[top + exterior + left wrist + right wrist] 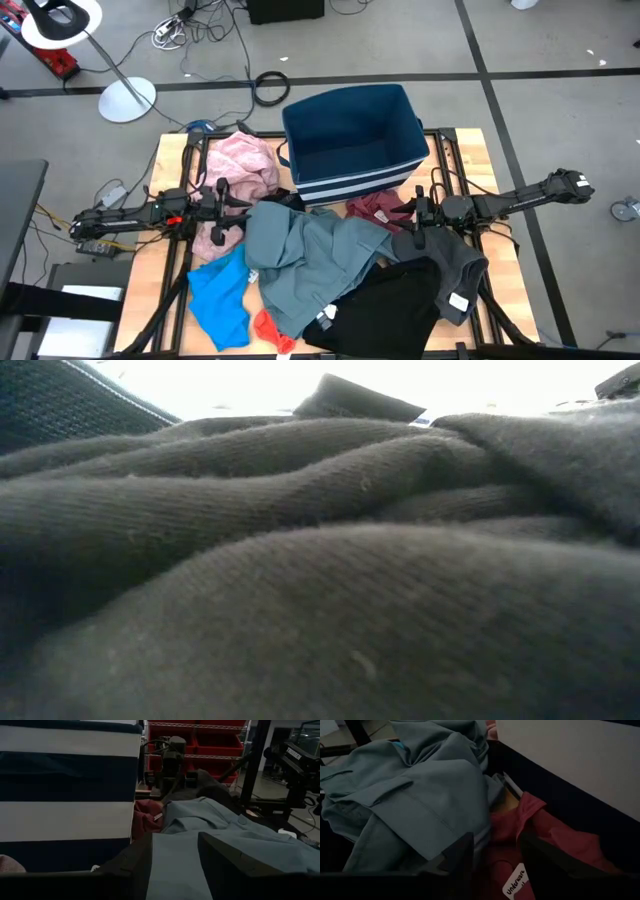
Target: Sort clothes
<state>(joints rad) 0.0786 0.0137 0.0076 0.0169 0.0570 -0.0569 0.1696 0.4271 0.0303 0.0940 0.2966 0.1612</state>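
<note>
The clothes lie in a heap on the table: a pink piece (pixel 245 165), a grey-blue garment (pixel 310 255), a bright blue piece (pixel 220 300), a small red sock (pixel 272 330), a black piece (pixel 385 310), a dark grey piece (pixel 450 265) and a maroon piece (pixel 375 208). My left gripper (pixel 235 205) is open at the heap's left side, level, its fingers (pixel 220 855) just over the grey-blue garment (pixel 200 820). My right gripper (pixel 412 215) is open at the heap's right side, above the maroon piece (pixel 540 830). Dark cloth (pixel 320 590) fills the low view.
A navy fabric bin with white stripes (pixel 350 140) stands at the table's far middle, close behind the heap and between both grippers. A white label (pixel 515 882) lies on the maroon piece. Beyond the table are a lamp stand (pixel 125 95) and cables on the floor.
</note>
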